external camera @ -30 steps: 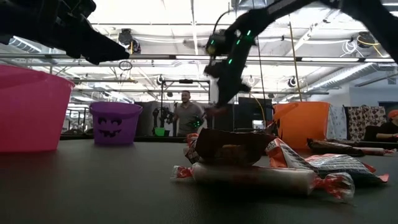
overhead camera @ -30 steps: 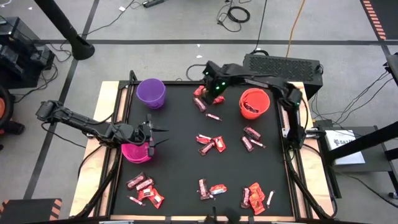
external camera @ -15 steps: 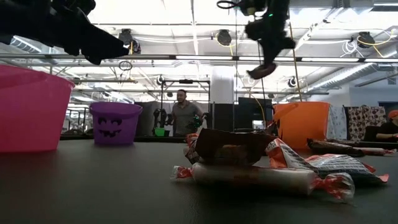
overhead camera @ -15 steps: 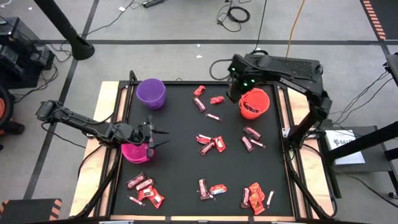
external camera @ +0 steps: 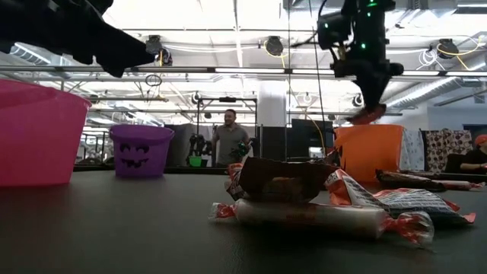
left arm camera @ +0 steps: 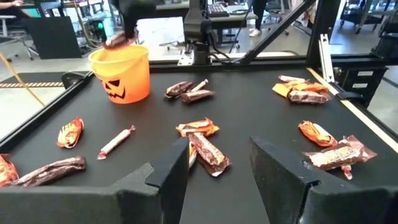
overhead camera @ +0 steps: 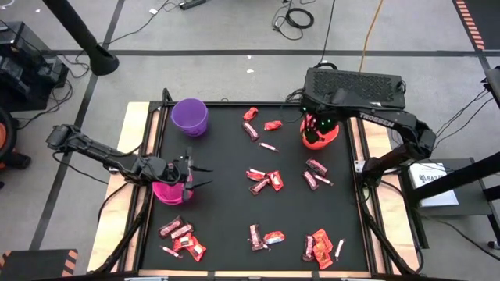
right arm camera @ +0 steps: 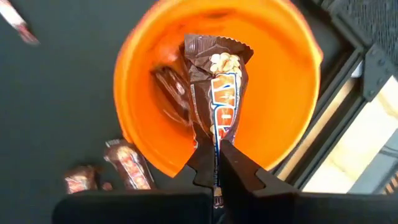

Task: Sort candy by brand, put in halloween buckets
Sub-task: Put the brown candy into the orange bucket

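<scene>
We see our right gripper (right arm camera: 216, 163) poised directly above the orange bucket (overhead camera: 320, 134) at the table's far right side, its fingers pressed together on the end of a brown candy bar (right arm camera: 214, 93) that hangs over the bucket's open mouth; another dark bar (right arm camera: 173, 93) already lies inside. Our left gripper (left arm camera: 217, 168) waits over the pink bucket (overhead camera: 166, 191) at the table's left edge, fingers spread and empty. The purple bucket (overhead camera: 190, 116) stands at the far left corner. Loose candy (overhead camera: 266, 181) lies scattered in small clusters across the black table (overhead camera: 226, 203), near the middle and along the near edge.
</scene>
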### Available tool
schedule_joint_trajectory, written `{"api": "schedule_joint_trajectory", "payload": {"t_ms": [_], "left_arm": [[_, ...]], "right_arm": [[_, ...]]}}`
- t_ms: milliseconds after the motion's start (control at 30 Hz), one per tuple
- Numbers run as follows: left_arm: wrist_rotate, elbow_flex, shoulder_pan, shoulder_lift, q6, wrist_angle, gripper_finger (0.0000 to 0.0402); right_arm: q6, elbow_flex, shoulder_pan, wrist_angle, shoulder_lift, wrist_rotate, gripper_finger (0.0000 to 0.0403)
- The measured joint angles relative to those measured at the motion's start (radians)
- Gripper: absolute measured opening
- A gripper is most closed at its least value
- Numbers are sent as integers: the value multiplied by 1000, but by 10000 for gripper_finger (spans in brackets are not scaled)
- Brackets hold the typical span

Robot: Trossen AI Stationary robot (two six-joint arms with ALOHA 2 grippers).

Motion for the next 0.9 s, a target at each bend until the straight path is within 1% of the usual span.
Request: {"api": "schedule_joint_trajectory", "payload": {"t_ms": [167,533,633,767,900], "left_arm": [[0,0,0,7,1,3,176],[0,0,0,17,10,2,176],[0,0,0,19,9,-1,176],[0,0,0,19,7,2,176],[0,0,0,19,7,3,176]], "right_arm": [[-1,-48,-2,0,6,-9,4],[5,-17,-2,0,5,-1,8],[6,6,-2,-1,5,22,29],[6,44,-2,0,5,17,83],[22,78,-1,1,5,-61,137]]}}
